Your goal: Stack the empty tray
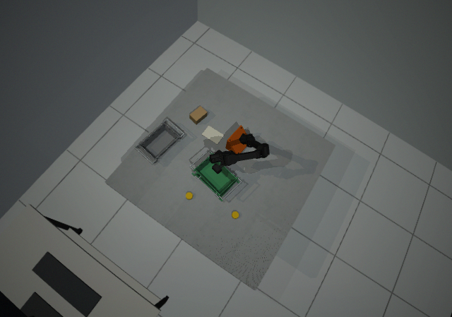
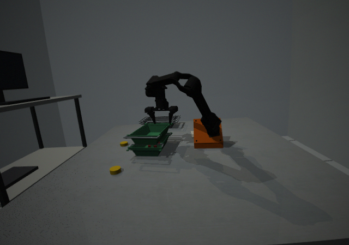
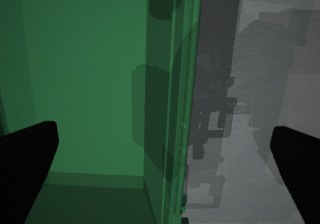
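- Two black fingers of the gripper (image 2: 161, 113) stand spread wide with nothing between them; in the wrist view one fingertip (image 3: 27, 154) hangs over the green floor of the upper tray, the other over the grey tabletop (image 2: 197, 186) beyond the tray's long rim.
- Directly under the gripper sits the empty green tray (image 2: 148, 131), stacked above the loaded green tray (image 2: 146, 149); from the exterior view it looks roughly level, its rim well above the lower tray's rim.
- One wire bar (image 2: 140, 137) shows as a pale line along the near edge of the upper tray; whether the tray rests on it cannot be made out.
- Small red blocks (image 2: 152, 145) show in the gap between the two trays, below the gripper.
- Behind the gripper, toward the arm's foot, an orange base block (image 2: 206, 136) carries the black arm (image 2: 197, 95).
- Nearer the exterior camera than the gripper, two yellow discs lie on the tabletop: one (image 2: 123, 143) just beside the trays, the other (image 2: 115, 169) farther out.
- Farther from the gripper, in the top view, a cream flat pad (image 1: 212, 134) and a tan box (image 1: 198, 114) lie apart from the stack.
- Farthest off, a grey tray (image 1: 160, 140) with wire bars lies well apart from the green stack.
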You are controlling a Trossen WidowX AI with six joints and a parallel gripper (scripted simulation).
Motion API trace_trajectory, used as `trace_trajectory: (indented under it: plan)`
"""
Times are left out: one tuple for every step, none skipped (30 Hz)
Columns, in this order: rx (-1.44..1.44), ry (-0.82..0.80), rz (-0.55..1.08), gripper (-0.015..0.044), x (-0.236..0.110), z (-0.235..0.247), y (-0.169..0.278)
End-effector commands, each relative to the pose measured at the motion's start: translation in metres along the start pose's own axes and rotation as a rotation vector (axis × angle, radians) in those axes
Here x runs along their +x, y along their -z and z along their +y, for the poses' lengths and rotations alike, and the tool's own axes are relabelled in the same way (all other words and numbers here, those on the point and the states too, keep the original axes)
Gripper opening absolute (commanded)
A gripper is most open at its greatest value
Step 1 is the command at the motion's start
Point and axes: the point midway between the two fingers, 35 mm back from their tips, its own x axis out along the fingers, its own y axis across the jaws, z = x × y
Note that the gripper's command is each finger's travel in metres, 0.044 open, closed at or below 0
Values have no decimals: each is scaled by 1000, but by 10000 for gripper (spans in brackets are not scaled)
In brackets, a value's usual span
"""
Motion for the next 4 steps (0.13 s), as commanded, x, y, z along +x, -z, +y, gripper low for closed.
trace_trajectory:
  plan:
    - [3, -7, -5, 440, -24, -1, 0]
    - [5, -8, -4, 440, -29, -2, 0]
    - [6, -8, -3, 440, -32, -3, 1]
    - [7, -8, -3, 440, -33, -3, 1]
